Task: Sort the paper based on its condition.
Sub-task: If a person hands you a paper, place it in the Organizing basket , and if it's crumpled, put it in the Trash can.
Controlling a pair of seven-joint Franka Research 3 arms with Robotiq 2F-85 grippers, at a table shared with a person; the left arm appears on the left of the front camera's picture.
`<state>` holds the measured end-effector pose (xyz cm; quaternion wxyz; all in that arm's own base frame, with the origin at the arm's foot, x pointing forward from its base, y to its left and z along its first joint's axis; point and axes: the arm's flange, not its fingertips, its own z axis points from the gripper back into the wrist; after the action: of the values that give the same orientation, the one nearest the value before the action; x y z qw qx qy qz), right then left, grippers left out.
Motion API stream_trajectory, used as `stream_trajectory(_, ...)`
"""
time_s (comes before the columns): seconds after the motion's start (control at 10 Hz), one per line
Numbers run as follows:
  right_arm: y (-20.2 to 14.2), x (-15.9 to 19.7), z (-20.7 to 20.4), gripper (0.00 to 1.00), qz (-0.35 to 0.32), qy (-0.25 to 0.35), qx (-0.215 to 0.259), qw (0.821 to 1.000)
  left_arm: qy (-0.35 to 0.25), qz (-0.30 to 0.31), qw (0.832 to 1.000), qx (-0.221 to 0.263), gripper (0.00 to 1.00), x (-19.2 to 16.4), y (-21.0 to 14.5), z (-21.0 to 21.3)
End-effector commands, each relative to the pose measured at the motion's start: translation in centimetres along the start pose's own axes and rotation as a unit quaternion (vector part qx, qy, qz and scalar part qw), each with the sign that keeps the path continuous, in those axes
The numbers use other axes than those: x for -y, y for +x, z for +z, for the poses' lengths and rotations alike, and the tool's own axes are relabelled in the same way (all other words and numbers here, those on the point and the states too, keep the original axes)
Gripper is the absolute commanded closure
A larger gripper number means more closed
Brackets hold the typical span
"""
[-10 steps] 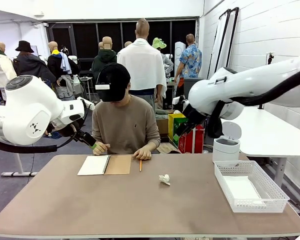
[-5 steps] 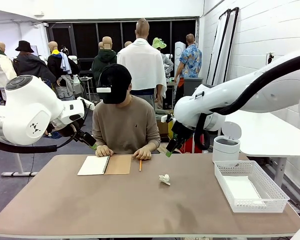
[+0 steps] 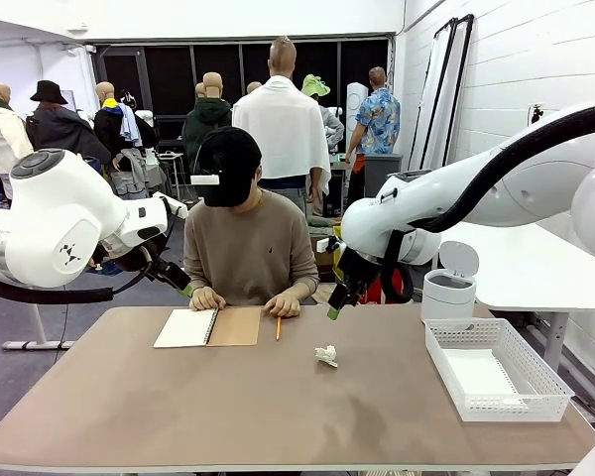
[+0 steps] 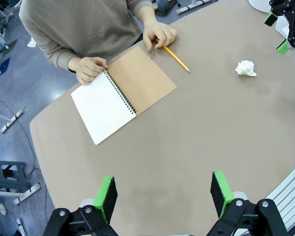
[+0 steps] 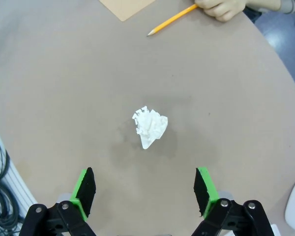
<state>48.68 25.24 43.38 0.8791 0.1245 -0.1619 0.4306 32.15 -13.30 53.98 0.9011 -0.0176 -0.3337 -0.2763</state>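
A crumpled ball of paper lies on the counter, near its middle, with a flat white sheet resting inside the mesh basket at the right end. The right pincer has swung in from the far right over the last second and now hangs above the counter's far edge, just beyond and above the ball; from its wrist camera the ball sits ahead of its spread, empty green pads. The left pincer has not shifted, held high at the left near the person, jaws released and empty. The person's hands have stayed put: one at the open notebook, the other on the pencil.
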Motion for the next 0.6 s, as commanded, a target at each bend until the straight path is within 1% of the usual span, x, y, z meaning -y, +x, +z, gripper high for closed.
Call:
stream_trajectory(0.0, 0.0, 0.0, -0.2, 0.00, 0.001, 0.002, -0.001, 1.000, -0.001, 0.002, 1.000, 0.000, 0.00, -0.1, -0.1, 0.0)
stream_trajectory(0.3, 0.1, -0.2, -0.1, 0.00, 0.002, 0.001, -0.001, 1.000, -0.001, 0.002, 1.000, 0.000, 0.00, -0.1, -0.1, 0.0)
stream_trajectory(0.4, 0.3, 0.5, -1.4, 0.00, 0.009, 0.000, -0.002, 1.000, -0.001, 0.002, 1.000, 0.000, 0.00, -0.1, -0.1, 0.0)
stream_trajectory(0.5, 0.6, 1.2, -2.9, 0.00, 0.012, -0.007, -0.016, 1.000, -0.001, 0.002, 1.000, 0.000, 0.00, -0.1, -0.1, 0.0)
